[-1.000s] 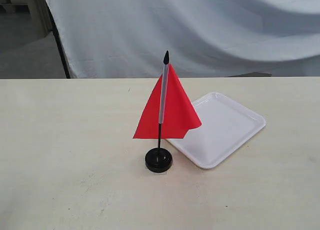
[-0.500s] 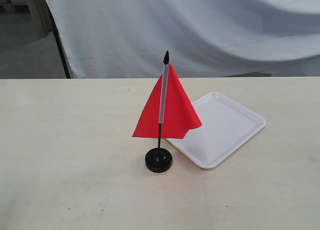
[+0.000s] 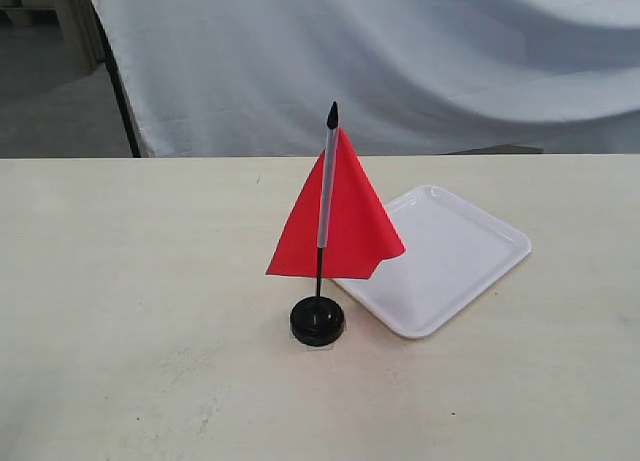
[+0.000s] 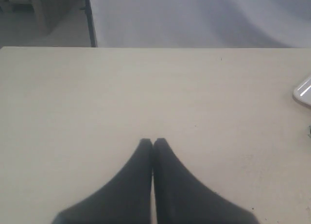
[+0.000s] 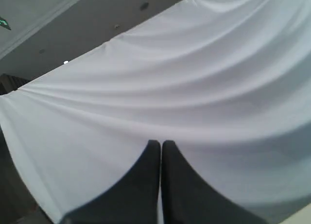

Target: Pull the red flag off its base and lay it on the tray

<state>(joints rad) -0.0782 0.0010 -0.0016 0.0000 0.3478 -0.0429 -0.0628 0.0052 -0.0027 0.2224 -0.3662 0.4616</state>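
The flag (image 3: pixel 345 226) is held upright in the base (image 3: pixel 318 322), just beside the tray (image 3: pixel 465 251). The left gripper (image 4: pixel 153 142) and right gripper (image 5: pixel 161 144) are closed, with nothing gripped.

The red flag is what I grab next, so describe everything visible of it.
The red flag stands upright, its thin black stick plugged into the round black base. A grey-white sleeve covers the upper stick, below a pointed black tip. The bright red cloth hangs draped around the stick. Only the base touches it; the white tray lies just right.
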